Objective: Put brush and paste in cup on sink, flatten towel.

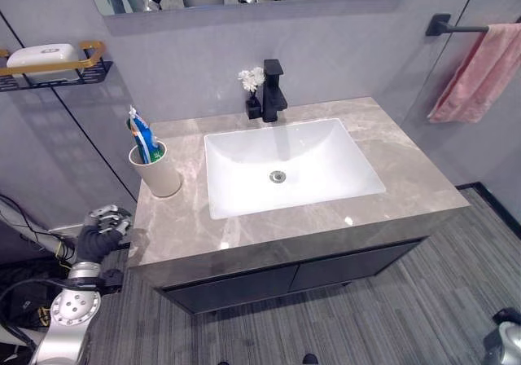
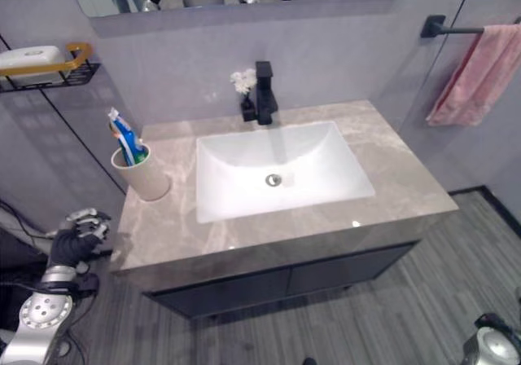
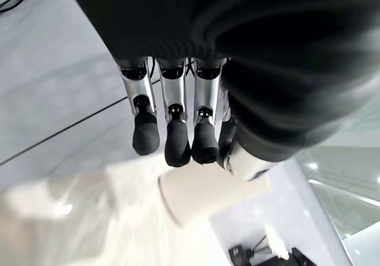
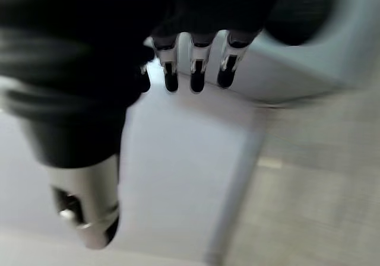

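Observation:
A cream cup [image 1: 158, 172] stands on the grey stone counter [image 1: 407, 169], left of the basin. A blue toothpaste tube [image 1: 147, 145] and a toothbrush [image 1: 134, 123] stand upright in it. A pink towel [image 1: 480, 72] hangs bunched on the black wall bar at the upper right. My left hand [image 1: 99, 235] hangs low beside the counter's left end, its fingers [image 3: 178, 138] relaxed and holding nothing; its wrist view shows the cup [image 3: 208, 195] past them. My right hand [image 4: 193, 70] is down at the lower right, with straight, empty fingers.
A white basin [image 1: 244, 194] is sunk into the middle of the counter, with a black tap [image 1: 274, 92] and a small vase of white flowers [image 1: 254, 84] behind it. A wall shelf [image 1: 89, 72] with a soap dish hangs at the upper left. A mirror spans the top.

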`<state>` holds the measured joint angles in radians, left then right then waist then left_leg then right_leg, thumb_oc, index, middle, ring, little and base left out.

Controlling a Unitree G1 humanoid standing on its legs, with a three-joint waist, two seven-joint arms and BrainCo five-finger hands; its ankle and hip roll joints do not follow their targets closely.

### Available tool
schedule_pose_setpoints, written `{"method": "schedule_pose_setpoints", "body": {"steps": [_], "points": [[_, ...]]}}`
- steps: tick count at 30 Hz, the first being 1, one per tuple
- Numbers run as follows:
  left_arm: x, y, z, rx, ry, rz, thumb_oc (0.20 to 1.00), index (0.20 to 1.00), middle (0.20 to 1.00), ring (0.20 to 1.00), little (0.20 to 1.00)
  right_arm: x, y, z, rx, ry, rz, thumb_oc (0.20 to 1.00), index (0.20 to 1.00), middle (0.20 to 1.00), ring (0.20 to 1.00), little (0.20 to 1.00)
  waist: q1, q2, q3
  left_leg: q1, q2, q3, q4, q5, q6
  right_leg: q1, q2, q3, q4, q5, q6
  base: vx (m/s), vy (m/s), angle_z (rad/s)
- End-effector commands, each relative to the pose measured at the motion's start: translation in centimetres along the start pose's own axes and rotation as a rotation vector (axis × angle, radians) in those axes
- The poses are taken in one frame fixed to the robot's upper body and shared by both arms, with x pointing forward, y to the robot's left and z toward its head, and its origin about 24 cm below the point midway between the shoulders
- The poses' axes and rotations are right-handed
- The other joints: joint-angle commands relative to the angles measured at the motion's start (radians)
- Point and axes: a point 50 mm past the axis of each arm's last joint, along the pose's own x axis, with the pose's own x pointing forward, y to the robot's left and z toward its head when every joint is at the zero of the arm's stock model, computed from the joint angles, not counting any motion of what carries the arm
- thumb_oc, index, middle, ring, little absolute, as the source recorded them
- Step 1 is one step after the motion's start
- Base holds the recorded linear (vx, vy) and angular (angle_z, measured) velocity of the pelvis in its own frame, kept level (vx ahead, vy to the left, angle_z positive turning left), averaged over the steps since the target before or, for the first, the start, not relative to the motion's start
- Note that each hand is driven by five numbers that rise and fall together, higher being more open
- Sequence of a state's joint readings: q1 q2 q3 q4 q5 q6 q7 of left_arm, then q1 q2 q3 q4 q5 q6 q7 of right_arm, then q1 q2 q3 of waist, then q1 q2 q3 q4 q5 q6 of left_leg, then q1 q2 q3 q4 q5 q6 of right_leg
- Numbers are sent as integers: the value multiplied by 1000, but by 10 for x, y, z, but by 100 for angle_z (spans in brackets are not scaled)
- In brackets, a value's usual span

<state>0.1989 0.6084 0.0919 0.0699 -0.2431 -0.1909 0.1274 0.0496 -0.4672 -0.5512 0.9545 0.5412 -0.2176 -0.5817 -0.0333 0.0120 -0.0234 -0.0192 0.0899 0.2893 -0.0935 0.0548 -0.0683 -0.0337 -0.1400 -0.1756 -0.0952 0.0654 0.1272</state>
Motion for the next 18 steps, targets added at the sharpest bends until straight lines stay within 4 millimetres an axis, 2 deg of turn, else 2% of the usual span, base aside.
{"method": "schedule_pose_setpoints", "body": {"steps": [1,4,8,9,10,11,12,14,15,16,17,18], "points": [[21,6,31,-70,-134,7,200,200,200,200,200,0,12,-10,-21,86,121,1000,1000,1000,1000,1000,3,-34,21,4,45,-40,6,-20,-32,-3,-107,-54,8,86,86,0,0,0],[24,-1,37,-60,-165,-36,200,200,200,200,200,-17,-4,-70,-142,333,155,1000,1000,1000,1000,1000,10,-34,30,2,44,-50,6,-18,-35,4,-103,-66,8,80,84,0,0,0],[25,-11,42,-114,-201,-64,200,200,200,200,200,-50,-12,-122,-470,480,330,1000,1000,1000,1000,1000,21,-40,34,8,41,-67,6,-23,-33,30,-98,-88,8,72,79,30,-13,5],[25,-11,42,-113,-201,-63,200,200,200,200,200,-50,-12,-122,-471,480,331,1000,1000,1000,1000,1000,19,-41,32,2,40,-68,6,-18,-32,25,-99,-88,8,76,78,16,16,20],[24,-16,43,-137,-211,-81,200,200,200,200,200,-63,-15,-138,-628,505,417,1000,1000,1000,1000,1000,25,-47,32,3,33,-79,6,-22,-27,37,-102,-102,8,76,78,11,14,20],[24,-16,43,-137,-211,-81,200,200,200,200,200,-63,-15,-138,-629,505,417,1000,1000,1000,1000,1000,24,-47,32,3,33,-79,6,-22,-27,37,-102,-102,8,76,78,43,63,17],[22,-21,46,-172,-232,-91,200,200,200,200,200,-78,-8,-150,-789,478,544,1000,1000,1000,1000,1000,30,-53,34,11,24,-84,6,-29,-18,47,-109,-110,16,77,81,29,75,11],[20,-23,47,-189,-238,-95,200,200,200,200,200,-86,-5,-155,-898,441,636,1000,1000,1000,1000,1000,31,-61,35,21,11,-88,6,-33,-8,52,-118,-110,30,78,83,15,89,15],[20,-22,47,-188,-237,-95,200,200,200,200,200,-86,-6,-156,-900,441,637,1000,1000,1000,1000,1000,30,-62,36,23,10,-88,6,-33,-8,53,-119,-110,32,77,84,-52,116,14],[21,-29,52,-210,-256,-118,200,200,200,200,200,-96,7,-158,-994,378,757,1000,1000,1000,1000,1000,36,-77,55,9,-10,-101,43,-42,6,46,-142,-107,81,72,83,-48,80,14],[21,-29,52,-210,-256,-118,200,200,200,200,200,-96,7,-158,-994,378,757,1000,1000,1000,1000,1000,36,-77,55,9,-10,-101,44,-42,6,46,-142,-108,81,72,83,-99,167,19],[21,-35,56,-216,-276,-146,200,200,200,200,200,-102,13,-159,-1039,330,822,1000,1000,1000,1000,1000,38,-87,68,-6,-26,-113,69,-58,16,38,-163,-108,119,83,86,-52,94,18]]}}
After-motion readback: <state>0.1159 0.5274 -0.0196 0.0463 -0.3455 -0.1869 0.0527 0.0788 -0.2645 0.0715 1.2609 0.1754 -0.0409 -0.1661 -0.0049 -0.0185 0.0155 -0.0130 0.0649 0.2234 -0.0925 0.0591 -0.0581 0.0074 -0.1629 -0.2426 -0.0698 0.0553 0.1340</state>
